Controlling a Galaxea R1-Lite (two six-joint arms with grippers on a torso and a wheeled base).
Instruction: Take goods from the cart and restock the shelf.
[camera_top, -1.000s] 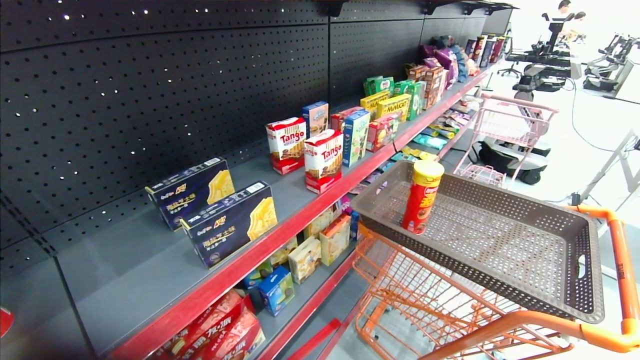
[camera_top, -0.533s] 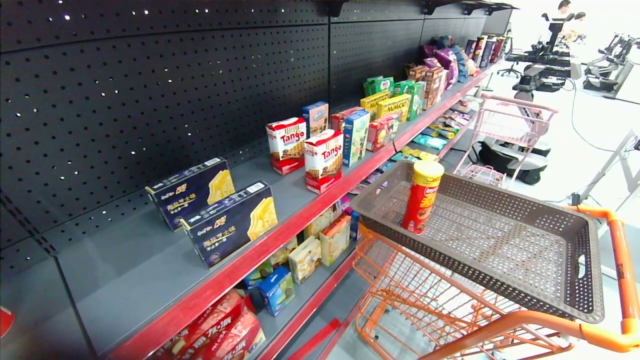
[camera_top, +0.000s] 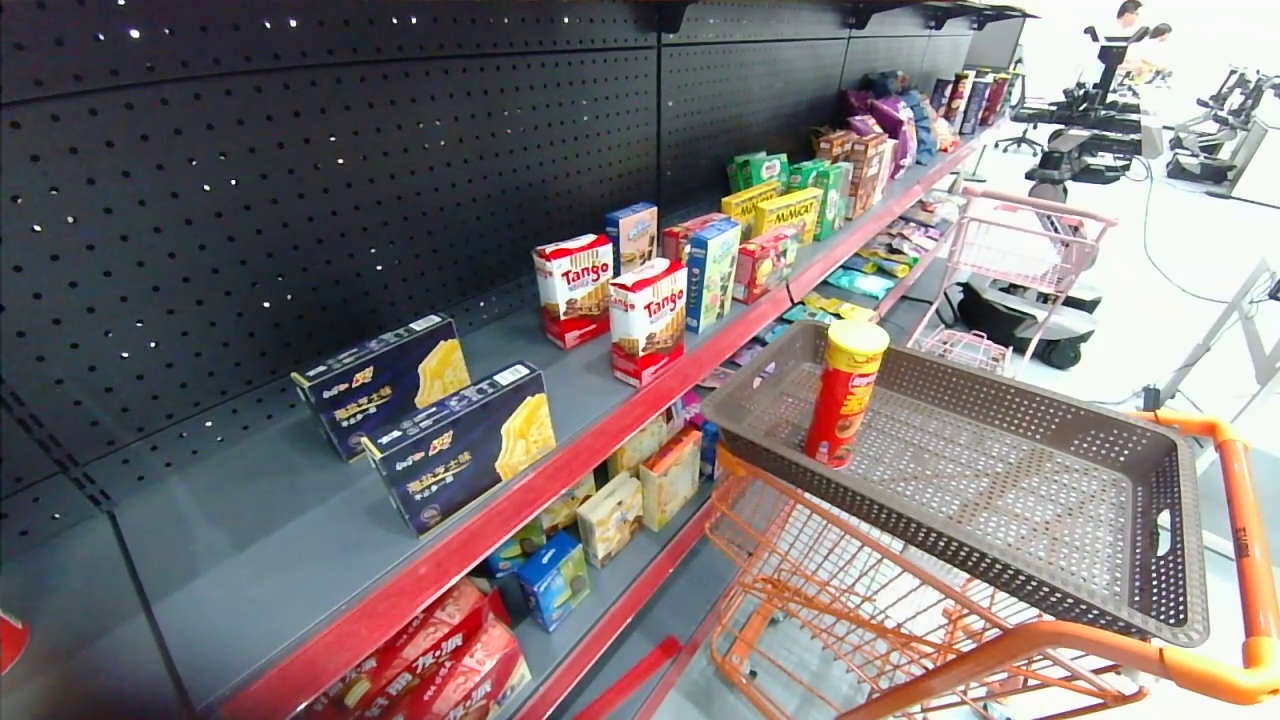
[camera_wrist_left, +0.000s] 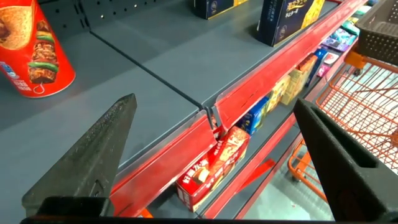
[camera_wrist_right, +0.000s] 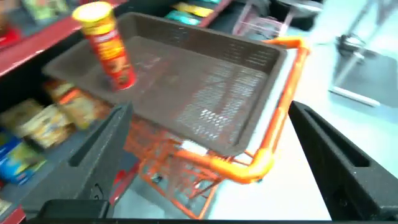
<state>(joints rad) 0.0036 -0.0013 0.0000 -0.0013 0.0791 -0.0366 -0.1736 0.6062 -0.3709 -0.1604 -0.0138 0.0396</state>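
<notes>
The left gripper (camera_wrist_left: 208, 165) has its jaws spread wide. Its two dark, wedge-shaped fingers (camera_wrist_left: 90, 158) stand far apart and taper toward their tips, with nothing held between them. The right gripper (camera_wrist_right: 217, 158) is posed alike: its fingers (camera_wrist_right: 339, 155) are parted just as widely, empty, and the wrist tilts so that the gripper faces downward at a slant.

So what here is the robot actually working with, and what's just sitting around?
Part of the job: the red crisp tube with yellow lid, standing in the brown perforated plastic basket; the orange wire cart under it; the grey shelf with a red edge.
Just there: the dark blue boxes and red-and-white boxes already on the shelf; the pink wire cart down the aisle.
</notes>
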